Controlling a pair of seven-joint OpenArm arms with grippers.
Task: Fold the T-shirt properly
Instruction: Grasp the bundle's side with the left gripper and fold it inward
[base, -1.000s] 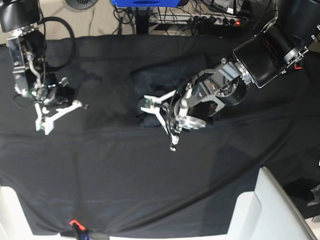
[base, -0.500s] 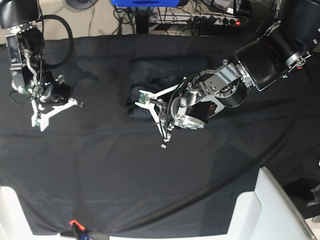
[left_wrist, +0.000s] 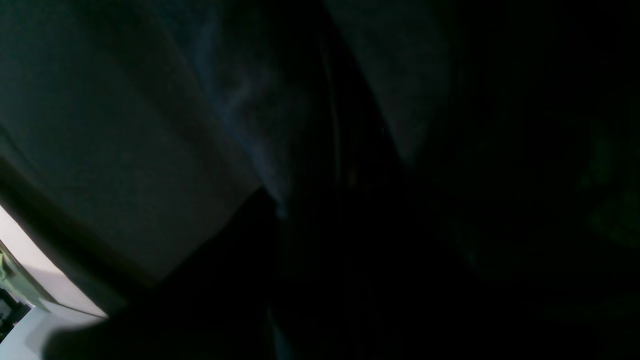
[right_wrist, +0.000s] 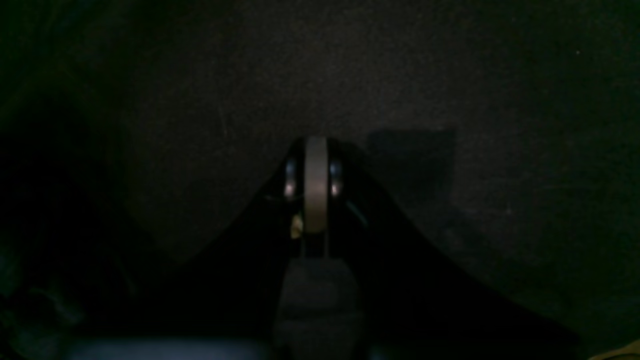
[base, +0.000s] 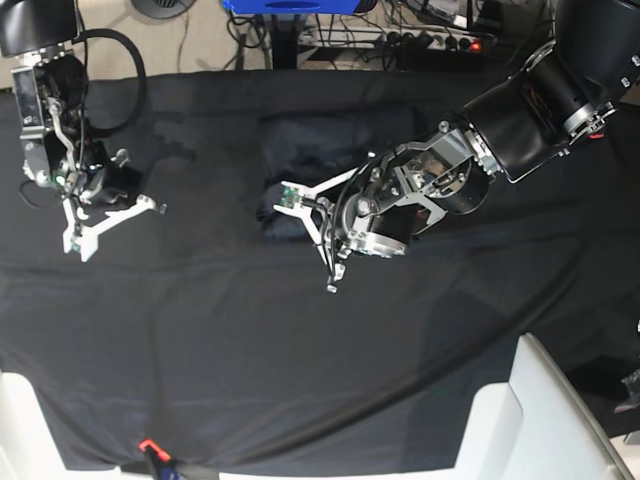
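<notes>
The T-shirt (base: 330, 145) lies as a folded dark grey rectangle at the far middle of the black table cover (base: 300, 380). My left gripper (base: 305, 235) reaches in from the right and sits at the shirt's near-left corner, closed down on the cloth there. The exact pinch is too dark to make out. The left wrist view holds mostly close dark cloth folds (left_wrist: 125, 125), with no fingers visible. My right gripper (base: 105, 225) hovers over bare table cover at the far left, well away from the shirt. Its fingers (right_wrist: 316, 170) are pressed together on nothing.
White furniture pieces stand at the near right (base: 540, 420) and near left (base: 15, 420) corners. A small red and black item (base: 150, 447) sits at the table's front edge. Cables and a power strip (base: 430, 40) lie on the floor beyond the far edge.
My left gripper swung left, then eased back slightly up and right. The shirt went from a lumpy bundle to a flatter rectangle with its left edge further left. The right gripper shifted slightly left.
</notes>
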